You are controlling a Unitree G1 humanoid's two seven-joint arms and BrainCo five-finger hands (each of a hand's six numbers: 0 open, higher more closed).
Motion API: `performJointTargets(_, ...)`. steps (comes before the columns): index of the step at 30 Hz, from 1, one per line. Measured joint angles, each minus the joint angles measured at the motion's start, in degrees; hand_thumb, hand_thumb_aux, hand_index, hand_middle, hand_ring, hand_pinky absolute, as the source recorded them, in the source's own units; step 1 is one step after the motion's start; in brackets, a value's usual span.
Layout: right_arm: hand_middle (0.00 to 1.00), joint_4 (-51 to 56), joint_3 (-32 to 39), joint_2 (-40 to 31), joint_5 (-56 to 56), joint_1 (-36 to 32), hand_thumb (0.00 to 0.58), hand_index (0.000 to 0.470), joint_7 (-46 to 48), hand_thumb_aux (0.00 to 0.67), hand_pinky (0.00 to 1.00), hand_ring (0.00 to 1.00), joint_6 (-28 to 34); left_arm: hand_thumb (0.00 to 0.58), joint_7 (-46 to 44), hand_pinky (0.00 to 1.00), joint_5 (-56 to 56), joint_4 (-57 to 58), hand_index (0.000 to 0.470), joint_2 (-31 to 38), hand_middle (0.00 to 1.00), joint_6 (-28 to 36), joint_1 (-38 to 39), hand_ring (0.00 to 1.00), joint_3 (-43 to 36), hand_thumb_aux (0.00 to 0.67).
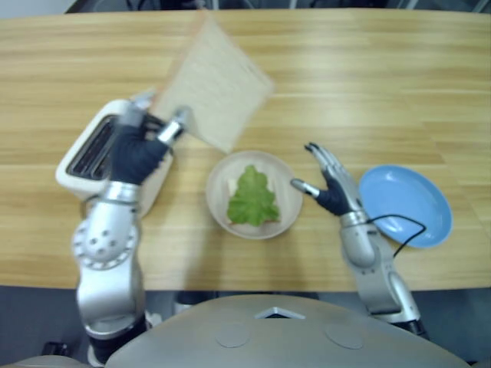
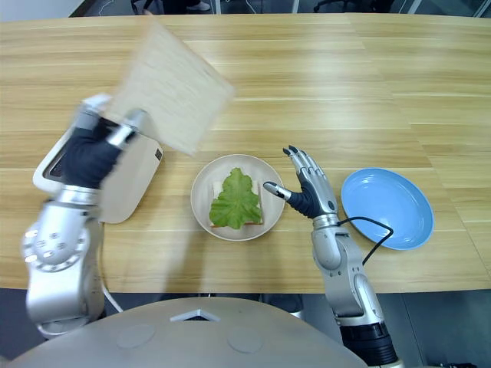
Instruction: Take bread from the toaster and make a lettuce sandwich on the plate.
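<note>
This looks like an office meeting room, or a lab set up in one, rather than a home kitchen. The table (image 2: 322, 92) is long and wide, with a light wood-grain top made in sections butted together, the kind used for meetings. Beyond its far edge are dark shapes that look like chair bases (image 2: 192, 5), and the floor (image 2: 460, 322) past the near edge is plain dark grey. The kitchen things are few: a toaster (image 1: 88, 157), a beige plate (image 1: 213, 195) and a blue plate (image 2: 387, 207), set straight on the tabletop.
</note>
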Motion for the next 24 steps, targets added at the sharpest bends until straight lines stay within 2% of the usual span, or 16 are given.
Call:
performJointTargets(4,0.00,0.01,-0.79,-0.42,0.13,-0.02,0.000,0.000,-0.01,0.000,0.00,0.00,0.04,0.580,2.30,1.00,-0.11,11.20,0.460,-2.01,1.00,2.90,1.70,1.00,-4.21,0.670)
performJointTargets(8,0.00,0.02,-1.28,-0.54,0.13,-0.02,0.000,0.000,-0.01,0.000,0.00,0.00,0.04,0.580,5.91,1.00,-0.41,17.32,0.460,-5.10,1.00,4.86,2.82,1.00,-5.29,0.670)
performJointTargets(15,0.00,0.02,-1.58,-0.53,0.05,-0.03,0.000,0.000,-0.01,0.000,0.00,0.00,0.07,0.580,10.90,1.00,-0.30,19.62,0.460,-5.96,1.00,6.04,3.90,1.00,-8.56,0.670)
performJointTargets(24,0.00,0.10,-1.31,-0.62,-0.88,-0.76,0.000,0.000,0.00,0.000,0.00,0.00,0.06,0.580,13.72,1.00,-2.58,20.11,0.460,-5.80,1.00,10.58,5.39,1.00,-9.46,0.670)
